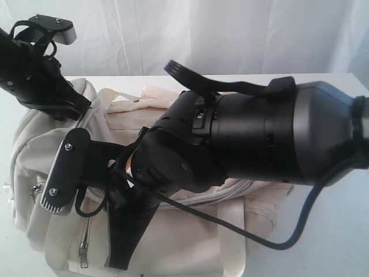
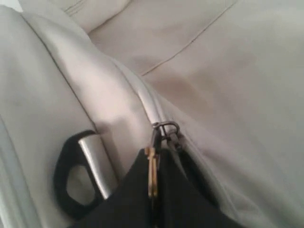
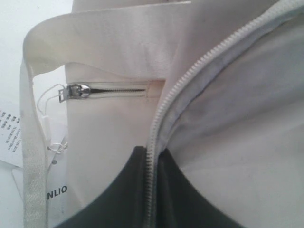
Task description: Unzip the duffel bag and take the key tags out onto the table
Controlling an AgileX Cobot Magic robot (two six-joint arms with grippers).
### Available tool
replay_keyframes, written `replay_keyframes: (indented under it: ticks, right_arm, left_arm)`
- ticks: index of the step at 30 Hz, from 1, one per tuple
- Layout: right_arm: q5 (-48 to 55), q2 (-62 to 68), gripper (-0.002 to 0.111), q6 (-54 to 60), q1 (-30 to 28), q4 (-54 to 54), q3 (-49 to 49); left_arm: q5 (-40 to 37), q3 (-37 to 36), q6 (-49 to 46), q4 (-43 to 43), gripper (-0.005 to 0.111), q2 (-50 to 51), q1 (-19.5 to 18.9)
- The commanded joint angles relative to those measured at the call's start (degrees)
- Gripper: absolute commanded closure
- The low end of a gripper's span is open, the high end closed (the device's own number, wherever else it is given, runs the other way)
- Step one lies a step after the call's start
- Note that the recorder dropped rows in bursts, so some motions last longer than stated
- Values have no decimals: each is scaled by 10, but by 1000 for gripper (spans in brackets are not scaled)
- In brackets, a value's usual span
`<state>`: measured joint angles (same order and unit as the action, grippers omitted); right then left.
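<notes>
The cream-white duffel bag [image 1: 190, 245] lies on the white table [image 1: 337, 242]. My left gripper [image 2: 153, 159] is at the bag's left end, shut on the brass-coloured zip pull [image 2: 152, 173] that hangs from the slider [image 2: 166, 129]. My right gripper [image 3: 151, 156] reaches across the bag's front and is shut on the toothed zip edge [image 3: 156, 123] of the main opening. Beside that edge the grey lining [image 3: 247, 95] shows. In the exterior view the right gripper's black fingers [image 1: 122, 236] point down over the bag's front. The key tags are hidden.
A black D-ring [image 2: 71, 175] with a metal bar sits beside the left gripper's fingers. A shut pocket zip [image 3: 109, 89], a webbing strap [image 3: 33, 166] and a paper label [image 3: 9, 135] lie near the right gripper. The right arm's body [image 1: 265, 133] covers much of the bag.
</notes>
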<state>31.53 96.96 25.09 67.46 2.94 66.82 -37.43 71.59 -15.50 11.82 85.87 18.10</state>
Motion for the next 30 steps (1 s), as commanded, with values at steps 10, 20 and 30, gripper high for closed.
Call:
replay_keyframes:
  ticks: [10,20,30]
  right_arm:
    - [29,0,108,-3,0,-15,-2]
    - [29,30,108,-3,0,-19,-2]
    - [29,38,108,-3,0,-20,-2]
  left_arm:
    - [24,123,31,-91,107,108,2]
    - [18,214,41,-129,107,188,1]
    - [-1,246,61,-134,107,228,-31]
